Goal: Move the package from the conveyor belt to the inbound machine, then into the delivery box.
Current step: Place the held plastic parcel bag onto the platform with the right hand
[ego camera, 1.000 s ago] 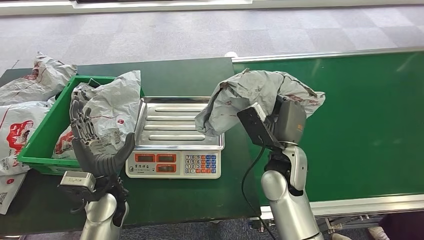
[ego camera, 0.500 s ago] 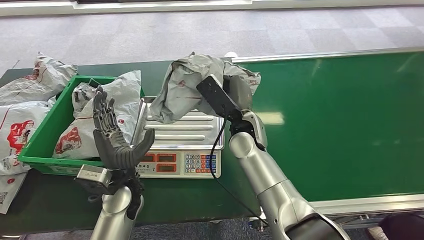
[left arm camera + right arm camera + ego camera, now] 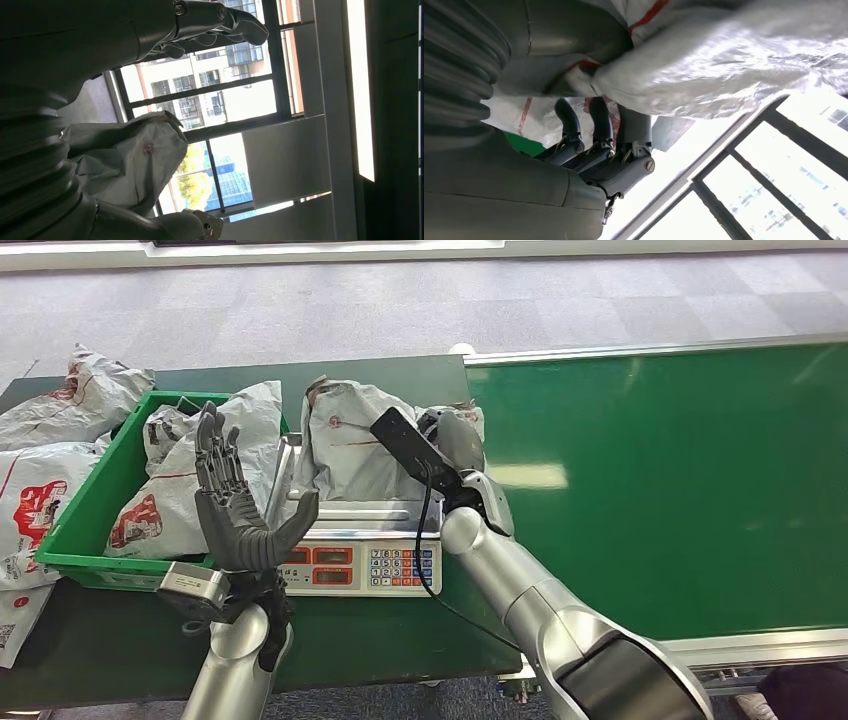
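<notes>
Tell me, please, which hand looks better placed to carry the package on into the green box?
Probably left: the left hand hovers open between green box and package, which right hand holds over the scale.

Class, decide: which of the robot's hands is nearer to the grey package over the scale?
Right. The right hand grips the grey package above the scale; the left hand is raised open beside the scale, apart from it.

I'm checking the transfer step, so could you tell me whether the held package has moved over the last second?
Yes. The package, held by the right hand, has travelled leftward from the conveyor belt onto the scale.
</notes>
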